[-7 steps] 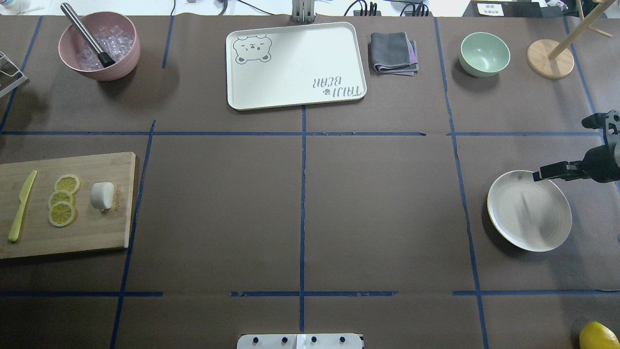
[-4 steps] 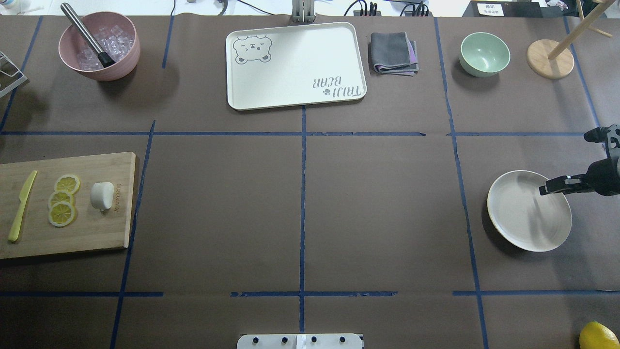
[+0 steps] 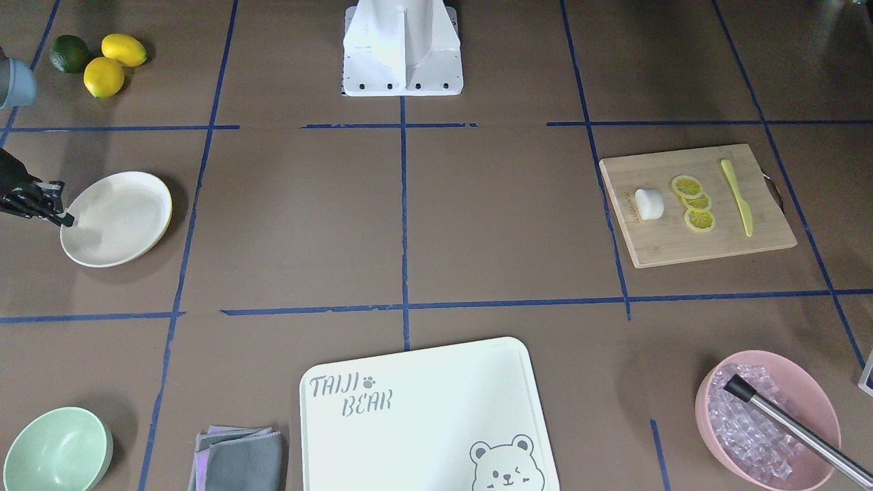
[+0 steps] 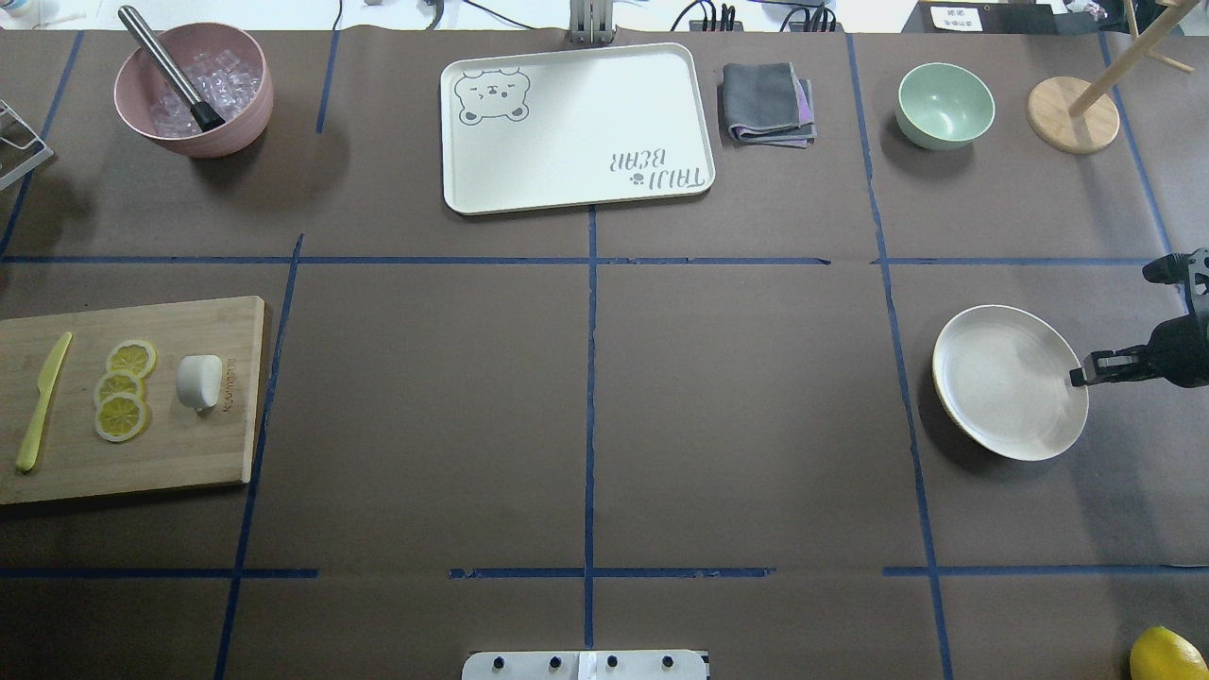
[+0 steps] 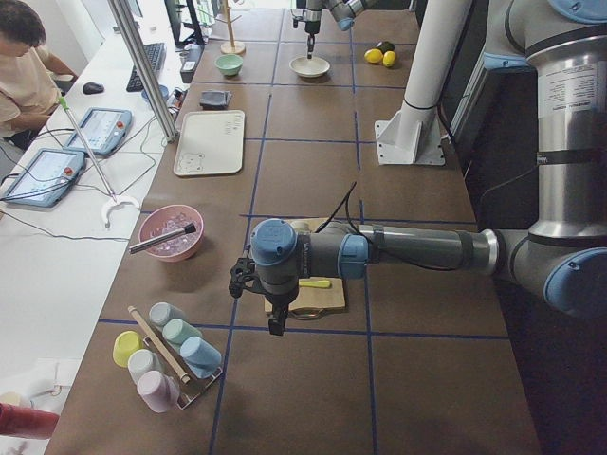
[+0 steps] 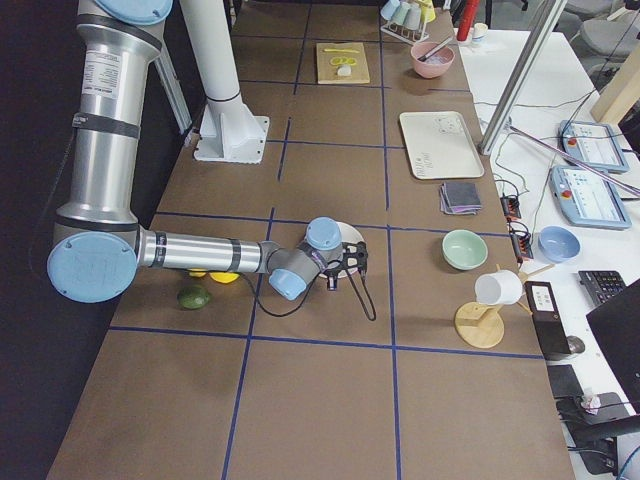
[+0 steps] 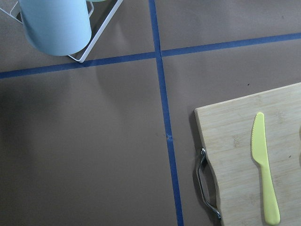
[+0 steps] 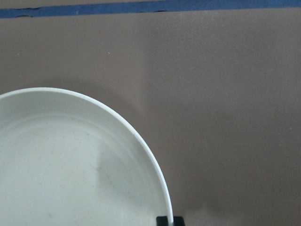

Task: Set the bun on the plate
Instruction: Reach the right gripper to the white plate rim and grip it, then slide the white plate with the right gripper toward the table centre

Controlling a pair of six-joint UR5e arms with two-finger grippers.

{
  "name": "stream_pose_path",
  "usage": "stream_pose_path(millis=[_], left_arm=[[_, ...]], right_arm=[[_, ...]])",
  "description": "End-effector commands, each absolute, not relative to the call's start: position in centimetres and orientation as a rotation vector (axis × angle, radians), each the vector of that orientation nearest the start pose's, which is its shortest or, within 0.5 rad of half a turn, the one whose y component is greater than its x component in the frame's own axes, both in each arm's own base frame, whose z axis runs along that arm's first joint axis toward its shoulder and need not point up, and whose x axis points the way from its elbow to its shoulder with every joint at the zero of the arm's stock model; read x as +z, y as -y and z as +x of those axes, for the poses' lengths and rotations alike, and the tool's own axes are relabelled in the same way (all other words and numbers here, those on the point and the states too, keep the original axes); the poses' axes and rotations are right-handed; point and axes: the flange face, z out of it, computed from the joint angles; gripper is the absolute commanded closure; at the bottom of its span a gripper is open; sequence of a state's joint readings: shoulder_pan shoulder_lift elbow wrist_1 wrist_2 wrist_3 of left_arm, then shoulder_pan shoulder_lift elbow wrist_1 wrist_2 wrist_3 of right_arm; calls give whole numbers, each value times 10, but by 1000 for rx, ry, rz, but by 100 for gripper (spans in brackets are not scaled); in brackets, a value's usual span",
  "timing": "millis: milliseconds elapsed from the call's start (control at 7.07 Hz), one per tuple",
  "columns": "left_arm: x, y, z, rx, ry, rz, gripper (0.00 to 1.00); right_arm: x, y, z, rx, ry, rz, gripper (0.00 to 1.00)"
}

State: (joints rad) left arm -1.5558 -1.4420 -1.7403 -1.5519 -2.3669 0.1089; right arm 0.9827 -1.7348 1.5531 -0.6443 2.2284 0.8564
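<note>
The bun (image 4: 199, 381) (image 3: 649, 204) is white and rounded, and it lies on a wooden cutting board (image 4: 189, 444) at the table's left, beside three lemon slices (image 4: 121, 397). On the right sits the plate (image 4: 1009, 382) (image 3: 116, 218), round, cream-white and with nothing on it. My right gripper (image 4: 1077, 378) (image 3: 67, 219) is at the plate's right rim. In the right wrist view the rim (image 8: 155, 160) runs down between the two dark pads, which are shut on it. My left gripper (image 5: 273, 320) hangs near the board's left end, and I cannot tell whether it is open or shut.
A yellow knife (image 4: 42, 401) (image 7: 263, 169) lies on the board. Along the far edge stand a pink bowl (image 4: 194, 90) of ice, a bear-printed tray (image 4: 576, 127), a folded cloth (image 4: 767, 104), a green bowl (image 4: 945, 106) and a wooden stand (image 4: 1072, 115). A cup rack (image 5: 166, 355) stands on the table's left end.
My right gripper moved nearer the robot, from above the plate's far right to its right rim. The plate shifted left and away. The bun stayed put.
</note>
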Motion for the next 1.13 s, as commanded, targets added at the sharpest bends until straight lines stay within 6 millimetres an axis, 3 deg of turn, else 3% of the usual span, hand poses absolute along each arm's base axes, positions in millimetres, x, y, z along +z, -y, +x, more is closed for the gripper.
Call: stream_pose_path(millis=[0,283,425,566,849,991], left_arm=[[635,440,-55,127,-795,60,0],[635,440,-55,128,-795,62,0],[635,440,-55,128,-795,62,0],[635,440,-55,129,-795,63,0],[634,440,-55,129,-796,65,0],[635,440,-55,129,-795,63,0]], right_arm=[[620,413,-189,-6,975,145,100],[570,427,-203,-43,1047,179,100],[538,449,-220,18,1095,164,100],[493,474,-248,58,1131,142,100],[401,493,-345,89,1156,93,100],[357,493,-398,87,1132,78,100]])
